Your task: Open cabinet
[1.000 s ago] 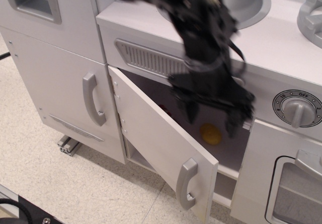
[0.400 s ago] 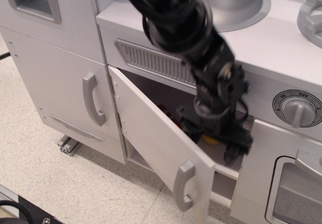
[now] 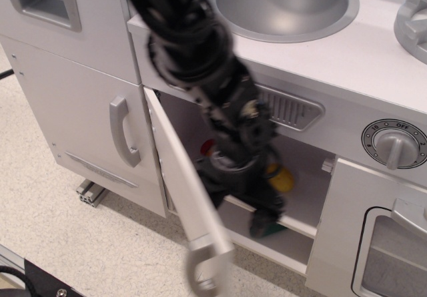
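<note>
The cabinet (image 3: 303, 160) stands open under the sink counter. Its wide white door (image 3: 181, 190) is swung far out to the left and shows nearly edge-on, with its short grey loop handle (image 3: 203, 270) blurred at the bottom. My gripper (image 3: 259, 211) hangs on the black arm in the cabinet opening, just right of the door's inner face and in front of the inner shelf (image 3: 297, 225). It is blurred, so how its jaws stand does not show. A yellow object (image 3: 283, 180) and a red one (image 3: 207, 147) lie inside.
A taller, narrower white door (image 3: 73, 110) with a longer grey handle (image 3: 123, 131) is to the left. The grey sink bowl (image 3: 287, 3) is above. A dial knob (image 3: 395, 143) and the windowed oven door (image 3: 383, 247) are to the right. Speckled floor lies below.
The arm has swept down and left into the cabinet opening. The door has swung much farther open, from about half open to nearly edge-on. The yellow object has not moved.
</note>
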Available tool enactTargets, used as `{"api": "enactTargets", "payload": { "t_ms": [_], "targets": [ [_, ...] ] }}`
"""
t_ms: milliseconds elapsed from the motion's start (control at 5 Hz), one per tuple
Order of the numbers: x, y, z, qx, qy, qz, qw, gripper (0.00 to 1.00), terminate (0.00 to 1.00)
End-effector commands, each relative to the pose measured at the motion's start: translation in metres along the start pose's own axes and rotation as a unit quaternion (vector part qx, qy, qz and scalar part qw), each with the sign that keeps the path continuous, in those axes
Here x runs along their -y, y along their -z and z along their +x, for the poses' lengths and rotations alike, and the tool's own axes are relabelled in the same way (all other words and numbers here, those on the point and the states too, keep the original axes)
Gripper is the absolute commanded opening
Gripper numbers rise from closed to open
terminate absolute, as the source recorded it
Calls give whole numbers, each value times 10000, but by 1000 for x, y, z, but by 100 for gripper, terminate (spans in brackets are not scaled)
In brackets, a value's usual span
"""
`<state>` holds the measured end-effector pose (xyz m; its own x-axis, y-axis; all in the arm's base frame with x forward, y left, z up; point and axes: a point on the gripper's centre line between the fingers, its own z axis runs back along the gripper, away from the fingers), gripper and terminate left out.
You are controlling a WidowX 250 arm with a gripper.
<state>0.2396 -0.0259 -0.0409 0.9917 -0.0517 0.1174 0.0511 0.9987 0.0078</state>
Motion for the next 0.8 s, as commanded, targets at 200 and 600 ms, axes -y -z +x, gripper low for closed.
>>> {"api": "enactTargets", "payload": {
  "t_ms": [200, 600],
  "targets": [
    [-82, -4, -22, -33, -226, 304, 9993, 100, 0],
    [-102, -5, -23, -25, -439, 412, 9982, 100, 0]
  ]
}}
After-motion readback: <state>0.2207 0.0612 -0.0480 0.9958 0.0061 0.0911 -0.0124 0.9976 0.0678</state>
